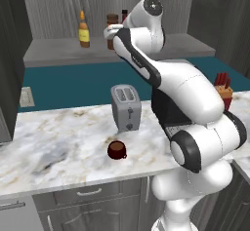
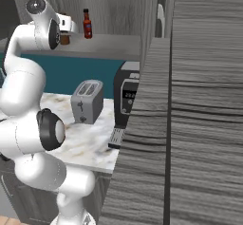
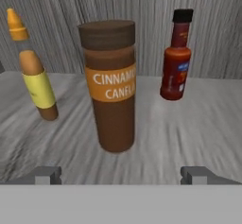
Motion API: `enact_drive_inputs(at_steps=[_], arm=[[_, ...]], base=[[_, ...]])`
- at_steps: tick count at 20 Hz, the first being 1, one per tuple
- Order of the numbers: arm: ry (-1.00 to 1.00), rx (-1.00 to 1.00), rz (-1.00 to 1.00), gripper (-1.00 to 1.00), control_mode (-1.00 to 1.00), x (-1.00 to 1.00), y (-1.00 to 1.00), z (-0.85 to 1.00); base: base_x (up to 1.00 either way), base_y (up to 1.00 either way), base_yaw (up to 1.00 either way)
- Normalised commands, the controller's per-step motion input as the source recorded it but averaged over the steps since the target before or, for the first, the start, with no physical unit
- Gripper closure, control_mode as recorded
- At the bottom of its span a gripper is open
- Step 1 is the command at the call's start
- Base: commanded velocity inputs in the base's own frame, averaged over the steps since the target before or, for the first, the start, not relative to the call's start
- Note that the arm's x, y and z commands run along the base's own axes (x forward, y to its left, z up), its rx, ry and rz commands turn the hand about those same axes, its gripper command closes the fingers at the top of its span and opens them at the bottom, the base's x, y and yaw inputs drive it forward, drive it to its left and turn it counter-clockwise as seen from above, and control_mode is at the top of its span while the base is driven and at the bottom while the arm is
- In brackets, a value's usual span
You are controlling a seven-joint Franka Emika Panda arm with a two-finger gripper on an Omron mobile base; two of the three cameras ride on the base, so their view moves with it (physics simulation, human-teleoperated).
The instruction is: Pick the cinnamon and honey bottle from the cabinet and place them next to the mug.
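Nearest the hand camera, the gripper (image 3: 121, 176) shows its two fingertips (image 3: 47, 175) spread wide apart, holding nothing, with the cinnamon (image 3: 111, 86) standing straight ahead in line with the gap between them. From the left base view the arm reaches up to the cabinet (image 1: 58, 49) above the marble counter (image 1: 58, 142). On that counter a silver toaster (image 1: 126, 106) stands, with the mug (image 1: 116, 149) just in front of it, handle to its right. On the cabinet ledge the cinnamon stands upright, long axis vertical, lid up. Left of it, well apart, the honey bottle (image 3: 32, 67) stands with its orange cap up. To the right a red sauce bottle (image 3: 177, 57) stands upright, black cap up.
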Motion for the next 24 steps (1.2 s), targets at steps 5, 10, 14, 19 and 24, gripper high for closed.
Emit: enact_drive_inputs(at_steps=[5, 10, 14, 19, 24], arm=[[0.0, 0.0, 0.0, -1.0, -1.0, 0.12, 0.04, 0.0], [0.0, 0.0, 0.0, -1.0, -1.0, 0.09, 0.05, 0.0], [0.0, 0.0, 0.0, -1.0, -1.0, 0.14, 0.01, 0.0], [0.0, 0.0, 0.0, -1.0, -1.0, 0.14, 0.0, 0.0], [0.0, 0.0, 0.0, -1.0, -1.0, 0.13, 0.0, 0.0]], base=[[0.0, 0.0, 0.0], [0.0, 0.0, 0.0], [0.0, 0.0, 0.0], [0.0, 0.0, 0.0], [0.0, 0.0, 0.0]])
